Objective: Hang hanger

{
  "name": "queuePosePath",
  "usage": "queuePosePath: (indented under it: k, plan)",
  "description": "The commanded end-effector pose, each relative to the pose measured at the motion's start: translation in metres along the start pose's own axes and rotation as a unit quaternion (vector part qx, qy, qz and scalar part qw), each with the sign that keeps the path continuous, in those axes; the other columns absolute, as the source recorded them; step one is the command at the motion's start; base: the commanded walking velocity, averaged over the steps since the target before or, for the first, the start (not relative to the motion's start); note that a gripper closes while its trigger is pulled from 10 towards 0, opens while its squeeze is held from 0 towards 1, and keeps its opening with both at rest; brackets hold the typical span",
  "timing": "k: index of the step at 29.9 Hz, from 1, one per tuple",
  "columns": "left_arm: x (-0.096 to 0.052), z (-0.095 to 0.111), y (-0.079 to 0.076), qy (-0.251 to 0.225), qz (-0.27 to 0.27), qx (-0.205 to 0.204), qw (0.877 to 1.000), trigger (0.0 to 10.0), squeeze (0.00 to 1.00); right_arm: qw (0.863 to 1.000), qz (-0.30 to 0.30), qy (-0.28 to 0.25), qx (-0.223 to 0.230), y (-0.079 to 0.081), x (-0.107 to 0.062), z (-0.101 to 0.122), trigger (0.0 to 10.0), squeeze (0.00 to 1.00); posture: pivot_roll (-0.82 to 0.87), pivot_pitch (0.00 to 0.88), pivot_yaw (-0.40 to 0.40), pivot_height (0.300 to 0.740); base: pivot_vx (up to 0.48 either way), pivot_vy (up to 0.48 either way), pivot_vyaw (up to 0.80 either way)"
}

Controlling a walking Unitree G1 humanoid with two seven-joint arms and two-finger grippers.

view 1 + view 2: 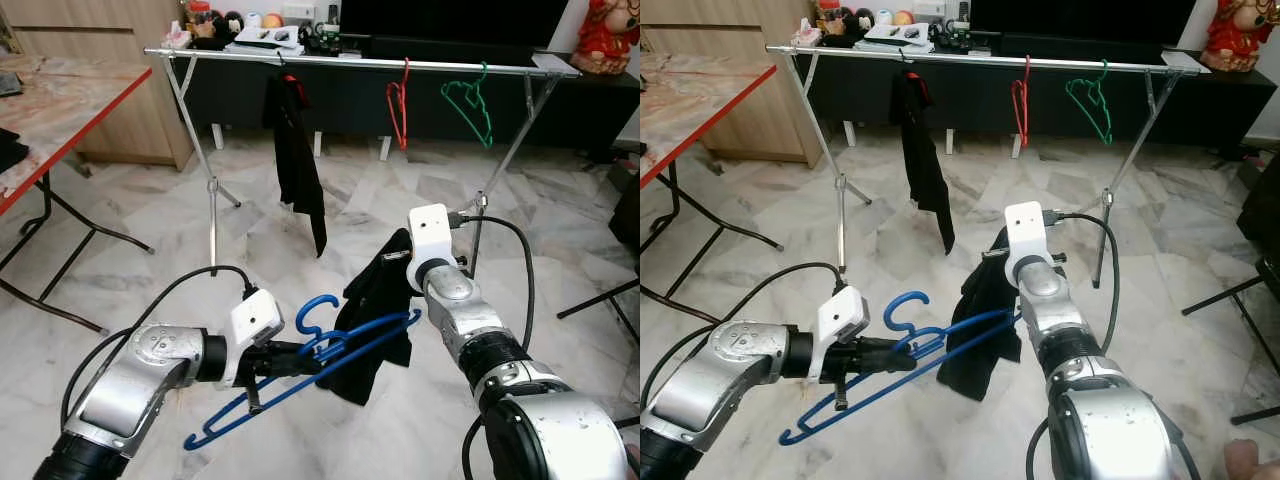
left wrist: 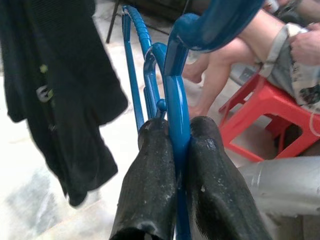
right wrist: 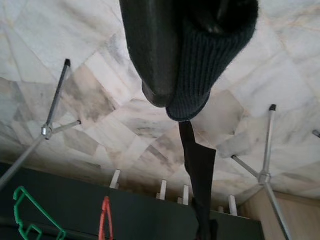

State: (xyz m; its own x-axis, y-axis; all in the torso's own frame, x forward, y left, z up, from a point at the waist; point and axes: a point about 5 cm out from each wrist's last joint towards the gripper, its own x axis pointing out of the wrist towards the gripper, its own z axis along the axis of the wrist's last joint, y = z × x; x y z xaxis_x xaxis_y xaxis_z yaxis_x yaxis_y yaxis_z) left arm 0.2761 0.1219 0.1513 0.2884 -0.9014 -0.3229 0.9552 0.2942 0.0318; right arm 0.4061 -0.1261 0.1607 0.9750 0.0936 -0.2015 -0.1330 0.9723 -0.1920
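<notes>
A blue hanger (image 1: 300,385) is held low in front of me, tilted, with its hook up. My left gripper (image 2: 177,145) is shut on its neck just below the hook. A black garment (image 1: 375,320) hangs behind the hanger's right end. My right gripper (image 3: 182,75) is shut on the top of that garment, and dark knit cloth covers one finger. Further back stands a metal clothes rail (image 1: 350,62) carrying another black garment (image 1: 297,160), a red hanger (image 1: 398,105) and a green hanger (image 1: 470,105).
A table with a red edge (image 1: 60,100) stands at the left on black folding legs. The rail's splayed legs (image 1: 212,190) rest on the marble floor. A dark cabinet lies behind the rail. A person's legs (image 2: 225,65) and a red stool (image 2: 260,115) are close by.
</notes>
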Motion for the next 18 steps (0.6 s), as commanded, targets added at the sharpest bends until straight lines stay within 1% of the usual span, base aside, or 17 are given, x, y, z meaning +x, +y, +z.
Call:
queuePosePath:
  k: [1, 3, 4, 5, 11, 14, 18]
  plan:
    - [0.003, 0.011, 0.004, -0.022, 0.025, 0.010, 0.999, 10.0, 0.00, 1.000, -0.001, -0.017, 0.005, 0.002, 0.002, 0.015, 10.0, 0.00, 0.00, 0.094, -0.044, 0.740, 0.000, 0.000, 0.00]
    - [0.005, 0.012, 0.012, -0.027, 0.072, 0.021, 0.997, 10.0, 0.00, 1.000, 0.002, -0.017, 0.006, 0.005, 0.002, 0.014, 10.0, 0.00, 0.00, 0.095, -0.044, 0.740, 0.000, 0.000, 0.00]
    - [0.005, 0.009, 0.017, -0.021, 0.100, 0.019, 0.995, 10.0, 0.00, 1.000, 0.003, -0.016, 0.006, 0.006, 0.002, 0.013, 10.0, 0.00, 0.00, 0.096, -0.045, 0.740, 0.000, 0.000, 0.00]
    - [0.005, 0.007, 0.020, -0.016, 0.117, 0.016, 0.993, 10.0, 0.00, 1.000, 0.005, -0.016, 0.006, 0.007, 0.001, 0.012, 10.0, 0.00, 0.00, 0.096, -0.046, 0.740, 0.000, 0.000, 0.00]
    - [0.004, 0.006, 0.021, -0.013, 0.135, 0.007, 0.991, 10.0, 0.00, 1.000, 0.005, -0.012, 0.009, 0.007, 0.001, 0.008, 10.0, 0.00, 0.00, 0.101, -0.046, 0.740, 0.000, 0.000, 0.00]
    - [0.002, 0.005, 0.020, -0.010, 0.131, 0.003, 0.991, 10.0, 0.00, 1.000, 0.004, -0.010, 0.009, 0.007, 0.001, 0.007, 10.0, 0.00, 0.00, 0.101, -0.046, 0.740, 0.000, 0.000, 0.00]
    - [-0.002, 0.000, 0.018, 0.006, 0.126, 0.004, 0.992, 10.0, 0.00, 1.000, -0.001, -0.008, 0.009, 0.003, 0.000, 0.004, 10.0, 0.00, 0.00, 0.103, -0.046, 0.740, 0.000, 0.000, 0.00]
